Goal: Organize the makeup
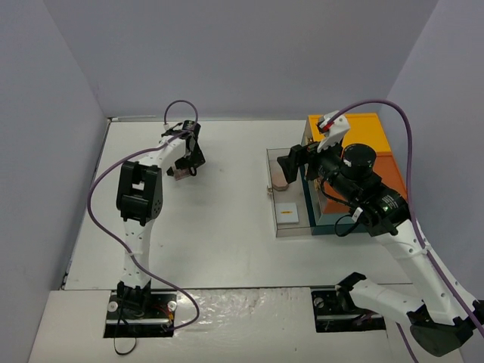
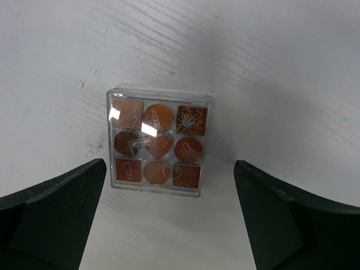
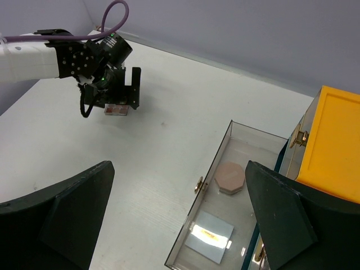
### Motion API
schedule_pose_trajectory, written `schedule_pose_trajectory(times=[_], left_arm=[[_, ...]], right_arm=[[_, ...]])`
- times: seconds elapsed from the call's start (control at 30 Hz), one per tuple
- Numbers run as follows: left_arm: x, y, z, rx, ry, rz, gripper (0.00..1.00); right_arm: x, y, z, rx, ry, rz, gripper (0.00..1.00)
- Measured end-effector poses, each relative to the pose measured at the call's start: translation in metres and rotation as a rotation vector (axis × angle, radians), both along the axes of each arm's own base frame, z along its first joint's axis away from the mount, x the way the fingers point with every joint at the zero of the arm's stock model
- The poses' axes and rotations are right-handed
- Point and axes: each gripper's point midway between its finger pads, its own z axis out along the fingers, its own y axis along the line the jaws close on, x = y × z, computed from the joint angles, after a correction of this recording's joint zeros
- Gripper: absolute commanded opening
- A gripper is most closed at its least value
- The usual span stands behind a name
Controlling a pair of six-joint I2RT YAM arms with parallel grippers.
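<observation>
A clear square palette (image 2: 157,140) of pink and brown pans lies flat on the white table. My left gripper (image 2: 169,225) hangs open just above and short of it, one finger on each side, touching nothing. From above the palette (image 1: 181,173) shows under the left gripper (image 1: 184,166) left of centre. My right gripper (image 3: 177,219) is open and empty above a clear tray (image 3: 216,163). In the tray lie a pink octagonal compact (image 3: 230,176) and a small white card (image 3: 210,236).
The clear tray (image 1: 274,219) is the folded-out drawer of a large orange and teal box (image 1: 363,132) at the right, under the right arm. Grey walls close in the table on the left, back and right.
</observation>
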Motion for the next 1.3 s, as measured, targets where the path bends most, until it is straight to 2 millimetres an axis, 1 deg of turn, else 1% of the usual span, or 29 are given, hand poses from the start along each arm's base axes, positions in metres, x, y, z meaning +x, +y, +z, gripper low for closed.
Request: schedule_pose_trajectory(times=[0.13, 0.2, 0.4, 0.43, 0.5, 0.6, 0.7, 0.77, 0.83, 0.87, 0.9, 1.0, 1.07, 1.13, 1.2, 1.23, 1.3], left_arm=[[-0.001, 0.002, -0.006, -0.017, -0.001, 0.022, 0.91], [0.0, 0.003, -0.007, -0.027, -0.009, 0.026, 0.84], [0.004, 0.003, -0.009, -0.058, -0.041, 0.025, 0.52], [0.004, 0.003, -0.009, -0.061, -0.049, 0.023, 0.45], [0.003, 0.003, -0.009, -0.063, -0.058, 0.016, 0.3], [-0.005, 0.004, -0.009, -0.065, -0.061, 0.001, 0.16], [-0.015, -0.002, -0.007, -0.062, -0.053, -0.052, 0.12], [-0.027, -0.009, -0.007, -0.06, -0.028, -0.102, 0.11], [-0.036, -0.031, -0.002, -0.055, -0.021, -0.207, 0.11], [-0.04, -0.045, 0.003, -0.054, -0.024, -0.269, 0.11], [-0.044, -0.062, 0.01, -0.056, -0.035, -0.337, 0.11], [-0.065, -0.14, 0.044, -0.083, -0.099, -0.594, 0.11], [-0.082, -0.201, 0.075, -0.109, -0.168, -0.771, 0.11], [-0.101, -0.254, 0.104, -0.142, -0.239, -0.921, 0.11], [-0.122, -0.293, 0.127, -0.175, -0.291, -1.044, 0.11], [-0.133, -0.308, 0.135, -0.19, -0.308, -1.096, 0.11], [-0.148, -0.329, 0.147, -0.208, -0.323, -1.178, 0.11]], right_arm=[[0.0, 0.0, -0.002, -0.003, 0.004, 0.0, 1.0], [0.0, 0.0, -0.003, -0.004, 0.006, 0.0, 1.0], [0.0, 0.001, -0.003, -0.001, 0.007, 0.003, 1.0], [0.0, 0.001, -0.003, 0.0, 0.008, 0.004, 1.0], [0.0, 0.001, -0.003, 0.001, 0.009, 0.006, 1.0], [-0.001, 0.001, -0.004, 0.001, 0.01, 0.006, 1.0], [-0.001, 0.002, -0.004, 0.002, 0.011, 0.007, 1.0], [-0.001, 0.002, -0.004, 0.004, 0.012, 0.006, 1.0], [-0.001, 0.002, -0.004, 0.005, 0.013, 0.009, 1.0], [-0.001, 0.002, -0.004, 0.005, 0.013, 0.011, 1.0], [-0.001, 0.003, -0.004, 0.006, 0.013, 0.013, 1.0], [-0.001, 0.003, -0.003, 0.007, 0.012, 0.017, 1.0], [-0.001, 0.005, -0.002, 0.01, 0.011, 0.023, 1.0], [-0.002, 0.006, 0.001, 0.017, 0.008, 0.03, 1.0], [-0.002, 0.007, 0.004, 0.024, 0.005, 0.036, 1.0], [-0.003, 0.008, 0.005, 0.026, 0.004, 0.039, 1.0], [-0.004, 0.009, 0.007, 0.031, 0.001, 0.045, 1.0]])
